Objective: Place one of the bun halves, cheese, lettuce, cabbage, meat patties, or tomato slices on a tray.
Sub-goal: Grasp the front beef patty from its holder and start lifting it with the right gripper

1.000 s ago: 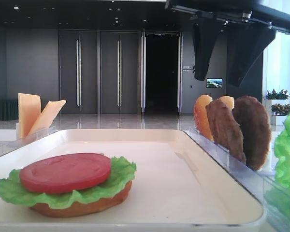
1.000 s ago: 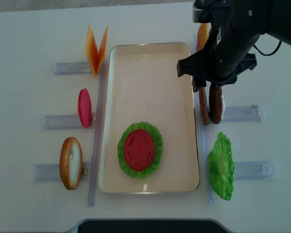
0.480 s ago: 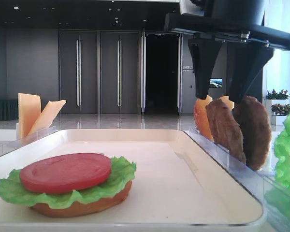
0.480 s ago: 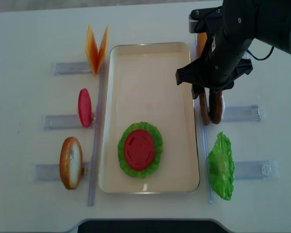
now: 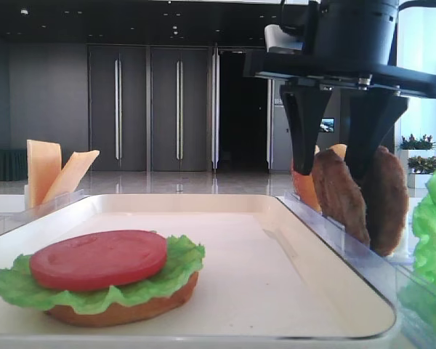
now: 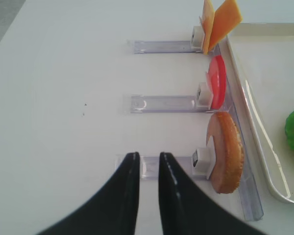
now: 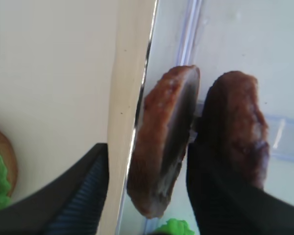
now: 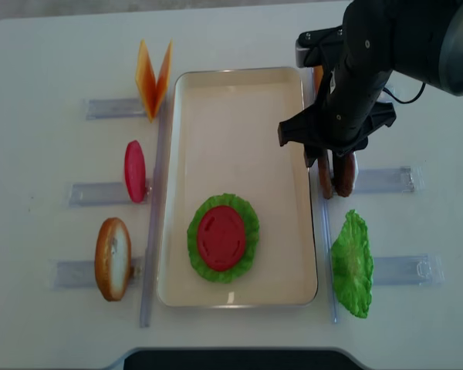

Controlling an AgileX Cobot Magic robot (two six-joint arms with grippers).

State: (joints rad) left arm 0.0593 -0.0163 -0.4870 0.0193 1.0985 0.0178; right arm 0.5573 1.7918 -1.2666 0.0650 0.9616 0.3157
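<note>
Two brown meat patties [image 8: 325,179] [image 8: 343,179] stand on edge in a clear rack right of the cream tray [image 8: 239,139]. My right gripper [image 8: 326,160] is open and low over them. Its fingers straddle the patty nearer the tray [image 7: 161,147]: one finger [image 7: 83,196] is on the tray side, the other [image 7: 220,196] between the two patties [image 5: 340,196] [image 5: 389,200]. On the tray lies a bun half [image 5: 123,311] topped with lettuce [image 5: 176,265] and a tomato slice [image 5: 98,258]. My left gripper [image 6: 146,157] is partly open and empty over the bare table, left of a bun half [image 6: 227,152].
Left of the tray, clear racks hold cheese slices [image 8: 153,77], a tomato slice [image 8: 134,171] and a bun half [image 8: 113,258]. On the right, a lettuce leaf [image 8: 352,264] stands in front of the patties and a bun half [image 8: 319,73] behind them.
The right gripper has come down from above the rack. Its open fingers now reach around the patty nearer the tray. The left gripper has not moved.
</note>
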